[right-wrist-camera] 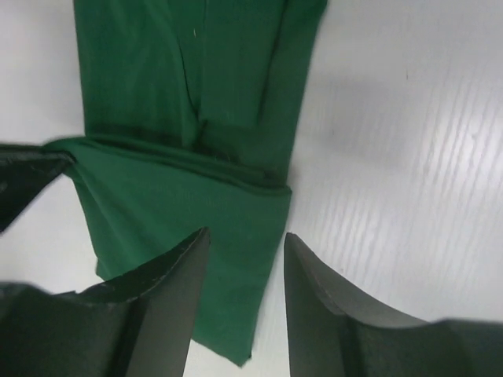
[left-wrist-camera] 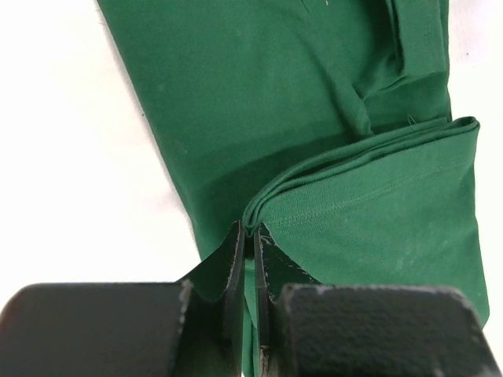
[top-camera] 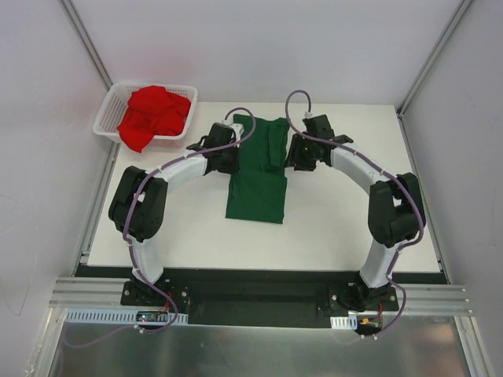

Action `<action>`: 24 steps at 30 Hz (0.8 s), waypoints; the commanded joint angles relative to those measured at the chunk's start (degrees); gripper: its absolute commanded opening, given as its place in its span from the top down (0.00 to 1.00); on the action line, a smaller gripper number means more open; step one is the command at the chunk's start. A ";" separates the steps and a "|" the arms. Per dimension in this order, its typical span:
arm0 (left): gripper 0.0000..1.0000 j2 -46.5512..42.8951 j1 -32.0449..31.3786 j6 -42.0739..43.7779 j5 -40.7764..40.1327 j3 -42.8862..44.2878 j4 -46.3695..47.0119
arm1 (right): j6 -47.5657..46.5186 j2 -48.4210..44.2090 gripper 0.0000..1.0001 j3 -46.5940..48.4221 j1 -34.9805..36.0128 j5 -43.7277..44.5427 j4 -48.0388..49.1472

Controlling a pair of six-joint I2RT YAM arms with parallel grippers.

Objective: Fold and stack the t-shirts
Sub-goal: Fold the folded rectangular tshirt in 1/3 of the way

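Observation:
The dark green t-shirt (top-camera: 258, 169) lies mid-table, folded into a long narrow strip with its lower part doubled over. My left gripper (top-camera: 229, 154) is at the shirt's left edge, shut on the folded edge of the green cloth (left-wrist-camera: 354, 212), which is pinched between the fingertips (left-wrist-camera: 250, 232). My right gripper (top-camera: 297, 154) is at the shirt's right edge. It stands open (right-wrist-camera: 246, 236) above the green t-shirt (right-wrist-camera: 181, 212), whose right border shows below the gap. The bright red t-shirt (top-camera: 155, 114) sits crumpled in a heap in the basket.
The white mesh basket (top-camera: 106, 119) stands at the table's far left corner. The white table (top-camera: 354, 220) ends at side walls and a metal rail in front. A left gripper finger (right-wrist-camera: 23, 181) shows at the left of the right wrist view.

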 commanded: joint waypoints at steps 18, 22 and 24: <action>1.00 0.29 0.86 -0.94 -0.24 -0.48 1.20 | 3.68 14.16 0.56 10.00 -5.97 -32.92 18.37; 1.00 0.46 0.86 -0.94 -0.06 -0.39 1.29 | 3.07 12.84 0.72 10.71 -5.98 -32.57 18.46; 1.00 0.64 0.86 -0.94 -0.15 -0.39 1.38 | 3.15 13.80 0.87 11.76 -6.06 -32.83 18.20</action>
